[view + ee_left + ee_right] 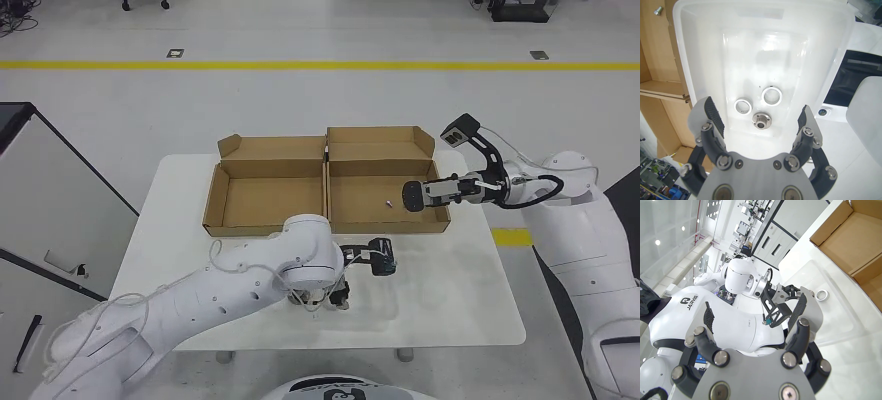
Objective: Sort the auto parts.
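The left end effector (758,110) is hanging over a translucent white bin (829,56), its fingers spread wide and gripping nothing. A pale patch on the bin's far wall is too blurred to read. The left wrist view is giving the count inside the bin: three metal parts lying close together on the floor. The first ring (743,107) is sitting just beside the second ring (771,95), and one flanged hub (761,120) with a centre bore is lying near both. One bolt (658,9) is resting on cardboard beyond the bin's rim.

From the top view, two open cardboard boxes are standing side by side on the white tabletop (450,290): the left box (265,200) and the right box (350,205), whose floor is carrying the bolt (388,203). The right end effector (410,194) is hovering over the right box's near side, well apart from the left end effector (338,296).

The right wrist view is looking back at the bin (848,321), catching a ring (822,295) and the left end effector (800,292) next to it. The right end effector (753,313) is also standing wide open and carrying nothing.
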Robot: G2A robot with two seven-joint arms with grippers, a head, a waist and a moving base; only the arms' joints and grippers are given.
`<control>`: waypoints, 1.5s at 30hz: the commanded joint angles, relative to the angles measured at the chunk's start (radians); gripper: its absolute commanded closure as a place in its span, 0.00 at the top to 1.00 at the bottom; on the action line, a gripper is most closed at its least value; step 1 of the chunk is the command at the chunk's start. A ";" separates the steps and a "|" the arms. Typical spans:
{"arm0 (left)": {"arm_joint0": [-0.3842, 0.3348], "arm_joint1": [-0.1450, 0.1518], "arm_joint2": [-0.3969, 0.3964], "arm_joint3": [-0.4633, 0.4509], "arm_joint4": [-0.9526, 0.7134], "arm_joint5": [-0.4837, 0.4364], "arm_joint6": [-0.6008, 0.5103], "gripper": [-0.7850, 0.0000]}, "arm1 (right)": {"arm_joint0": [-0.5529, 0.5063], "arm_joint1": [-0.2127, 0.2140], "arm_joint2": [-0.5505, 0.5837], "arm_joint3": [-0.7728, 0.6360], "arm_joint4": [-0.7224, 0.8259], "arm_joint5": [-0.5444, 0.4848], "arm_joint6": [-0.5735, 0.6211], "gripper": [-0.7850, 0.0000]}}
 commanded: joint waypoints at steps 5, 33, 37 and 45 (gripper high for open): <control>-0.028 -0.012 0.052 0.036 0.014 0.029 -0.029 1.00 | 0.000 0.000 0.000 0.000 0.000 0.000 0.000 1.00; -0.111 -0.069 0.206 0.199 -0.066 0.010 -0.010 0.49 | 0.000 0.000 0.000 0.000 0.000 0.000 0.000 1.00; -0.108 -0.076 0.215 0.217 -0.065 0.006 -0.006 0.47 | 0.000 0.000 0.000 0.000 0.000 0.000 0.000 1.00; -0.112 -0.087 0.233 0.244 -0.075 -0.001 0.001 0.42 | 0.000 0.000 0.000 0.000 0.000 0.000 0.000 1.00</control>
